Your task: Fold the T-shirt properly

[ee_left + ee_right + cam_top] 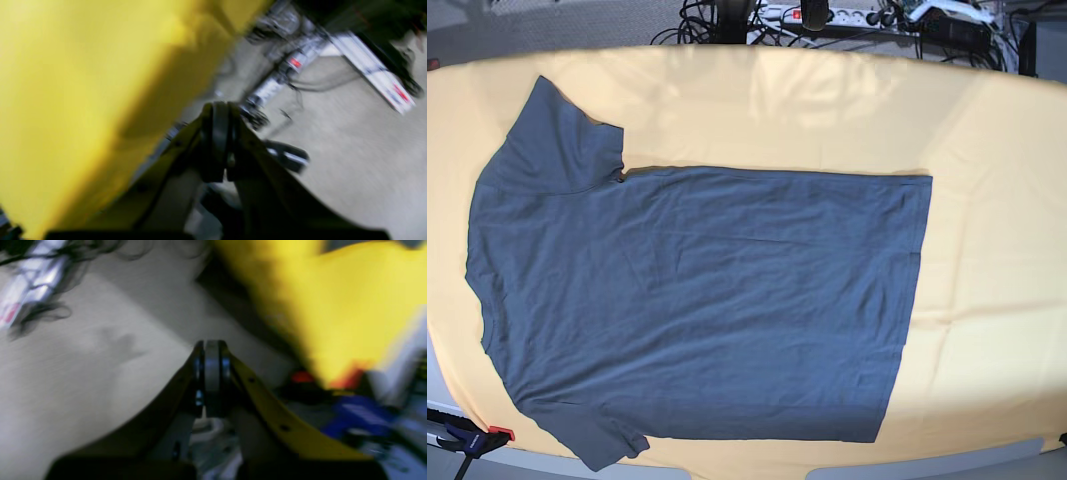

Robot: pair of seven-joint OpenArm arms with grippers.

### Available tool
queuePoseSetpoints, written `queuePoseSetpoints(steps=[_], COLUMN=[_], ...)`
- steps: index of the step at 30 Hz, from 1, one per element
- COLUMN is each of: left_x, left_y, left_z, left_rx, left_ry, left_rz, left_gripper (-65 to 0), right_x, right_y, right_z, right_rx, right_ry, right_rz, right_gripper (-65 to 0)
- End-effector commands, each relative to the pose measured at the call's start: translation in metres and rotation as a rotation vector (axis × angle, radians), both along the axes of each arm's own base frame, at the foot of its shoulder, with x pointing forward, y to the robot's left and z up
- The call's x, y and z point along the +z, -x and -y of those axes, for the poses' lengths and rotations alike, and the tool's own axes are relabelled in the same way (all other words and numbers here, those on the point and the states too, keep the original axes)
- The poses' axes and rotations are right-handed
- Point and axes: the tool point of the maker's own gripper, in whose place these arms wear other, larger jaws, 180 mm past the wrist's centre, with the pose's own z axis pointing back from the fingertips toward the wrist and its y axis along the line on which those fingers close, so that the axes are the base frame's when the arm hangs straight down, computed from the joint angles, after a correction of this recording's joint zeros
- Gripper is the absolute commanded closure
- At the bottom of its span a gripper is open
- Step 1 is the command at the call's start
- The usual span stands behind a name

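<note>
- Left gripper: jaws pressed together, holding nothing, off the edge of the yellow tabletop.
- Right gripper: jaws likewise pressed together and empty, over grey floor.
- The T-shirt lies spread flat on the tabletop, collar toward the base view's left.

Lab: cable tangle behind yellow-covered table.
</note>
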Motion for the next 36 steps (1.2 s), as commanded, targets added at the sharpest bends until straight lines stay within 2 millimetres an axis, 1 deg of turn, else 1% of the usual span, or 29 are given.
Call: queuePoseSetpoints(steps=[1, 3, 4, 6, 8, 12, 16, 19, 21, 24, 26, 28, 30, 32, 36], left_x=[0.009, 0.018, 0.018, 0.020, 0.023, 0.030, 0.038, 0.045, 0.047, 0.055, 0.064, 0.072, 0.062, 0.049, 0.034], left_y=[-0.006, -0.016, -0.018, -0.022, -0.027, -0.043, -0.067, -0.083, -0.092, -0.108, -0.121, -0.131, -0.136, -0.144, -0.171], left_z=[0.002, 0.000, -0.003, -0.007, -0.009, -0.009, -0.008, 0.003, 0.012, 0.016, 0.017, 0.025, 0.024, 0.013, -0.026], left_rx=[-0.002, 0.005, 0.013, 0.019, 0.015, 0.001, -0.009, -0.050, -0.083, -0.121, -0.175, -0.282, -0.407, -0.501, -0.568], left_ry=[0.010, 0.007, 0.005, -0.005, -0.005, -0.009, -0.004, 0.040, 0.077, 0.094, 0.072, 0.059, 0.043, 0.022, -0.011], left_rz=[0.028, 0.061, 0.066, 0.080, 0.104, 0.165, 0.247, 0.300, 0.309, 0.346, 0.396, 0.435, 0.406, 0.368, 0.334], left_gripper=[0.0, 0.0, 0.0, 0.0, 0.0, 0.0, 0.0, 0.0, 0.0, 0.0, 0.0, 0.0, 0.0, 0.0, 0.0], right_x=[0.011, 0.026, 0.032, 0.041, 0.047, 0.055, 0.063, 0.071, 0.074, 0.075, 0.074, 0.071, 0.070, 0.068, 0.067], right_y=[-0.008, -0.023, -0.029, -0.037, -0.045, -0.068, -0.100, -0.123, -0.138, -0.158, -0.164, -0.165, -0.165, -0.163, -0.162], right_z=[0.000, 0.004, 0.007, 0.014, 0.016, 0.007, 0.001, -0.007, -0.013, -0.018, -0.021, -0.024, -0.025, -0.025, -0.024], right_rx=[0.021, 0.039, 0.045, 0.067, 0.108, 0.179, 0.212, 0.247, 0.242, 0.214, 0.214, 0.214, 0.220, 0.222, 0.217], right_ry=[0.008, 0.041, 0.064, 0.117, 0.145, 0.136, 0.140, 0.116, 0.068, 0.003, -0.031, -0.052, -0.054, -0.052, -0.050], right_rz=[0.042, 0.114, 0.146, 0.193, 0.234, 0.319, 0.406, 0.479, 0.513, 0.533, 0.523, 0.507, 0.499, 0.488, 0.484], right_gripper=[0.0, 0.0, 0.0, 0.0, 0.0, 0.0, 0.0, 0.0, 0.0, 0.0, 0.0, 0.0, 0.0, 0.0, 0.0])
